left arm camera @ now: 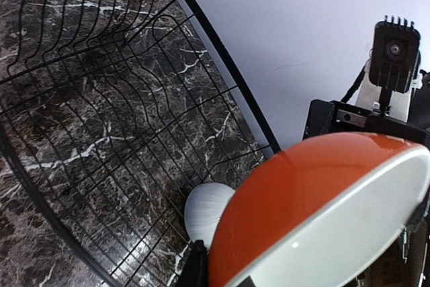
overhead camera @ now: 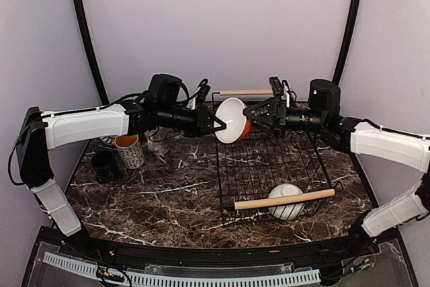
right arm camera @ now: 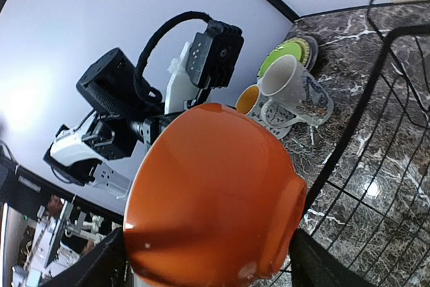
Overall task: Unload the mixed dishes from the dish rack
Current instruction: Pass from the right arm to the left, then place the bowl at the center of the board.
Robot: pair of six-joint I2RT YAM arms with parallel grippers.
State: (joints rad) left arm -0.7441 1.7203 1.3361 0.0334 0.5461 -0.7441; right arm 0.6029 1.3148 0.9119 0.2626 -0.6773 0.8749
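Note:
The orange bowl (overhead camera: 235,121), white inside, hangs in the air over the far left part of the black wire dish rack (overhead camera: 269,166). My left gripper (overhead camera: 216,126) is shut on its rim; in the left wrist view the bowl (left arm camera: 316,199) fills the lower right, with one dark finger (left arm camera: 195,267) against its outside. My right gripper (overhead camera: 252,116) stands wide open with its fingers on either side of the bowl's foot (right arm camera: 215,193). A white bowl (overhead camera: 287,201) lies upside down in the rack's near end and also shows in the left wrist view (left arm camera: 205,208).
Left of the rack stand a patterned mug with orange inside (overhead camera: 129,150), a cream mug (overhead camera: 159,140) and a dark green cup (overhead camera: 104,165). A lime-green plate (right arm camera: 285,55) lies behind the mugs. The rack's wooden handles (overhead camera: 284,199) cross its near and far ends.

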